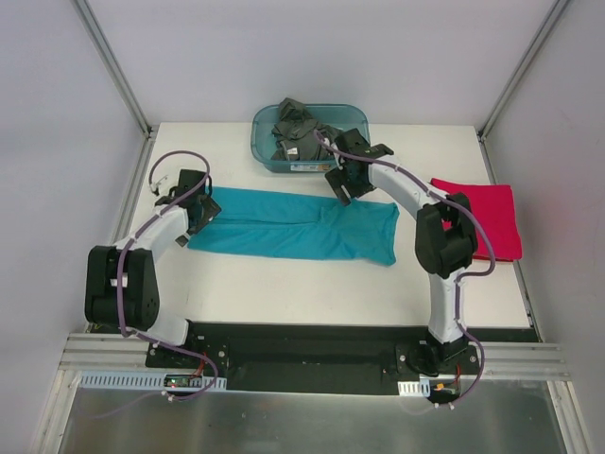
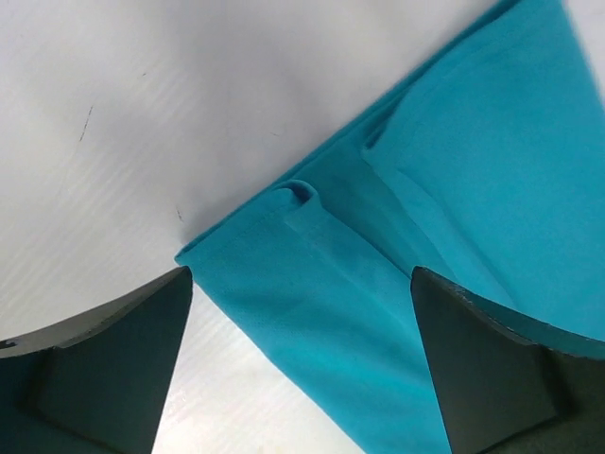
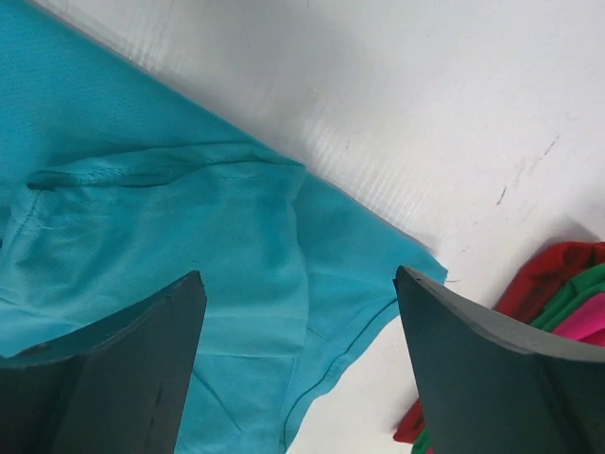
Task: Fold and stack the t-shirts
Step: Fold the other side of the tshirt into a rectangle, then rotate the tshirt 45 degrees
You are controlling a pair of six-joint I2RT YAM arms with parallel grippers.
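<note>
A teal-blue t-shirt (image 1: 293,225) lies folded into a long strip across the middle of the table. My left gripper (image 1: 196,210) is open over its left end; the left wrist view shows the teal corner (image 2: 312,284) between the fingers (image 2: 113,369). My right gripper (image 1: 342,184) is open above the strip's far edge, right of centre; the right wrist view shows the teal shirt's sleeve and hem (image 3: 236,255) under the open fingers (image 3: 482,369). A folded crimson red t-shirt (image 1: 487,219) lies at the right. Dark grey t-shirts (image 1: 298,128) are heaped in the tub.
A translucent blue-green plastic tub (image 1: 267,151) stands at the back centre. Red, green and pink fabric (image 3: 558,303) shows at the right edge of the right wrist view. Metal frame posts (image 1: 113,66) rise at the table's back corners.
</note>
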